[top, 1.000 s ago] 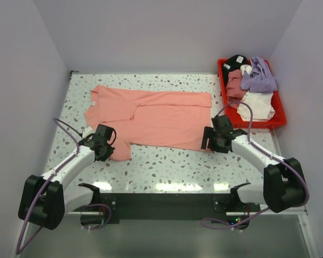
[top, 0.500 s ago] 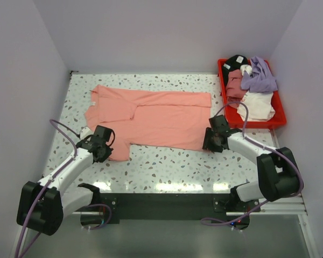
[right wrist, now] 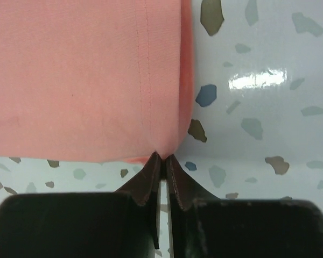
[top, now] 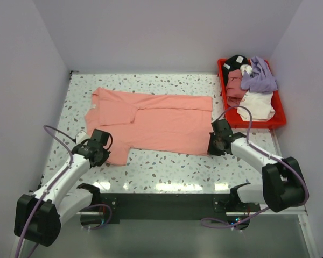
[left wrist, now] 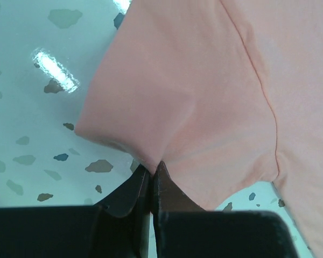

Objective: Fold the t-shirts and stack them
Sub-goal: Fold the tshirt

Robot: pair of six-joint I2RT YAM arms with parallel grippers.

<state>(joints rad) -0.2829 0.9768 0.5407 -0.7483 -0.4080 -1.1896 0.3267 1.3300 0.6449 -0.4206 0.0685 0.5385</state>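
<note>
A salmon-pink t-shirt [top: 156, 119] lies spread flat across the speckled table, collar to the left, hem to the right. My left gripper [top: 104, 149] is shut on the near sleeve's edge; the left wrist view shows the cloth [left wrist: 194, 97] bunching into the closed tips [left wrist: 152, 167]. At the shirt's near right hem corner my right gripper [top: 214, 144] is shut on the fabric. In the right wrist view the hem [right wrist: 97, 80] puckers into the pinched tips [right wrist: 162, 157].
A red bin [top: 281, 117] at the back right holds a heap of other clothes [top: 254, 86] in purple, white, dusty pink and black. Lavender walls close the table on three sides. Both arm bases sit on the black rail [top: 161, 201] at the near edge.
My right gripper has closed on the shirt's hem corner. The left arm has drawn slightly toward me and leftward with the sleeve; the shirt has shifted a little.
</note>
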